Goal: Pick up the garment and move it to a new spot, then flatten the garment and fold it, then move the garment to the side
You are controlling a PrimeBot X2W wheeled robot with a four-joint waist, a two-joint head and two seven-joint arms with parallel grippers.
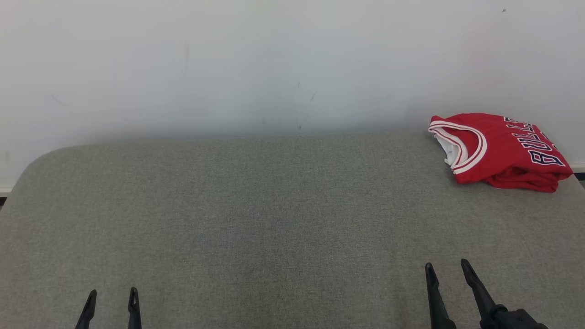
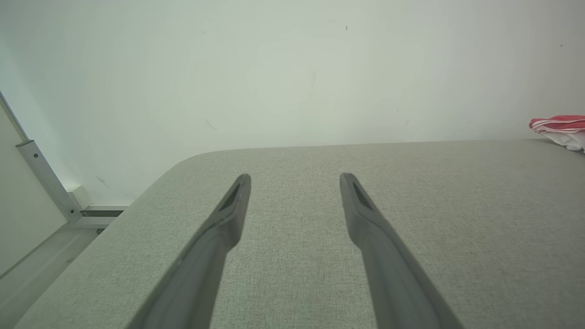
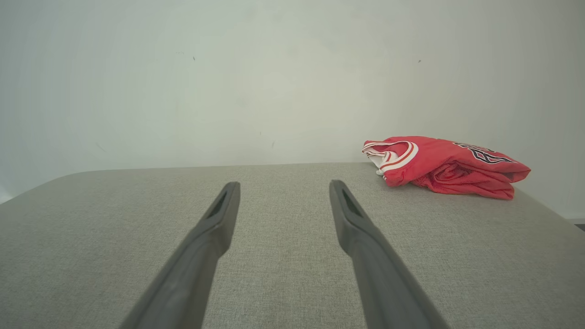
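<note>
The garment [image 1: 502, 151] is a red jersey with white-trimmed neck and dark lettering, lying folded in a compact bundle at the far right corner of the grey fabric table [image 1: 274, 219]. It also appears as the jersey [image 3: 448, 164] ahead and to the right of my right gripper [image 3: 283, 185], and its edge [image 2: 560, 130] shows at the right border of the left wrist view. My right gripper [image 1: 447, 266] stands open near the front right, well short of the jersey. At the front left my left gripper [image 1: 113, 292] is open, holding nothing, as my left gripper [image 2: 295, 177] confirms.
A pale wall [image 1: 274, 64] rises directly behind the table's far edge. The table's far left corner [image 1: 41, 157] is rounded. A metal frame rail [image 2: 45, 183] and floor strip lie beyond the table's left side.
</note>
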